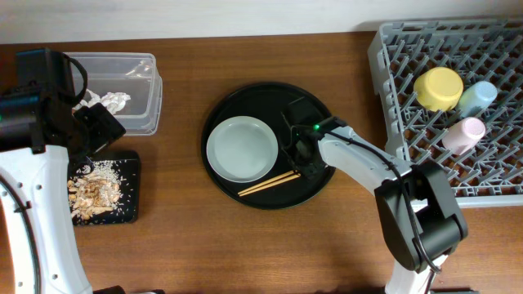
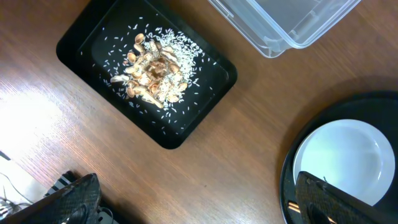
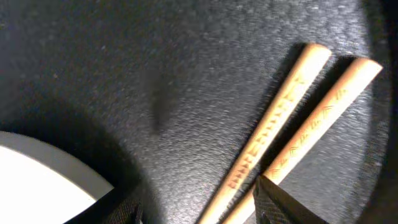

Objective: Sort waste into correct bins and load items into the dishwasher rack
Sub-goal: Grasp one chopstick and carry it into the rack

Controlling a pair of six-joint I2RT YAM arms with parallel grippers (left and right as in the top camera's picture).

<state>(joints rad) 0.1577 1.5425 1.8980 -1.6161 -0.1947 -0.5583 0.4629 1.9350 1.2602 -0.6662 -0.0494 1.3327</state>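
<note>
My right gripper (image 1: 300, 160) is low over the round black tray, open, its jaws straddling the thick end of the wooden chopsticks (image 3: 292, 118). One finger (image 3: 292, 205) overlaps the nearer stick; the other finger stands apart from them. The chopsticks (image 1: 268, 183) lie beside the grey-green plate (image 1: 242, 149). My left gripper (image 2: 202, 210) hangs wide open over bare wood, with nothing in it. Food scraps (image 2: 154, 68) lie in the flat black tray (image 2: 81, 43). A crumpled napkin (image 1: 110, 101) sits in the clear tub (image 1: 147, 90). The yellow bowl (image 1: 439, 88), blue cup (image 1: 477, 96) and pink cup (image 1: 462, 133) are in the rack (image 1: 392, 57).
The large round black tray (image 1: 245, 106) holds the plate and chopsticks at the table's middle. The clear tub's corner (image 2: 280, 37) and the plate (image 2: 342, 162) lie to the right of my left gripper. The rack fills the far right.
</note>
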